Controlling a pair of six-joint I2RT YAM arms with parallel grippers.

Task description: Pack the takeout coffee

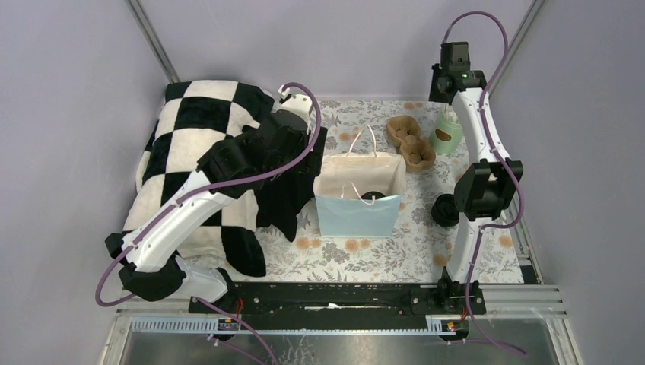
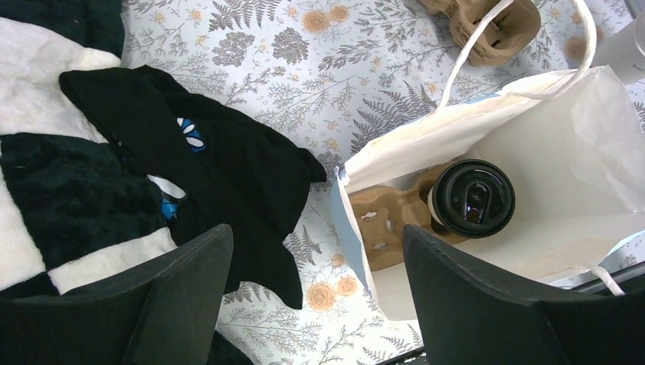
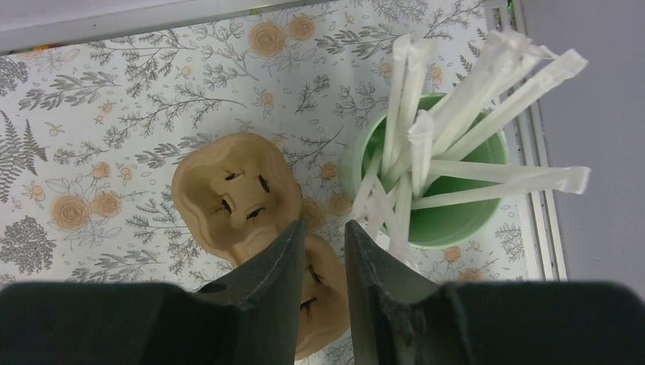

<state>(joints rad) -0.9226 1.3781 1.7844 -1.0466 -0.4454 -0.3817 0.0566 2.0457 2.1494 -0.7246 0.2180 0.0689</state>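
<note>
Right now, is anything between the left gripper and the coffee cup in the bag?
Nothing visible. The coffee cup sits in a cardboard carrier inside the open paper bag, lid uncovered. The left gripper hangs open at the bag's edge.

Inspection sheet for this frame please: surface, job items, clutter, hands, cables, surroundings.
Surface: floral cloth, lying flat.
Job's things: lidded coffee sits in a carrier inside the open, upright bag.
Clutter: checkered blanket and black garment on the left; spare carrier and green cup of wrapped straws far right.
Hands: left hand open, empty, over the bag's left edge; right hand slightly open, empty, above the spare carrier.
Cables: purple cables loop off both arms; no snag seen.
Surroundings: grey walls.
</note>
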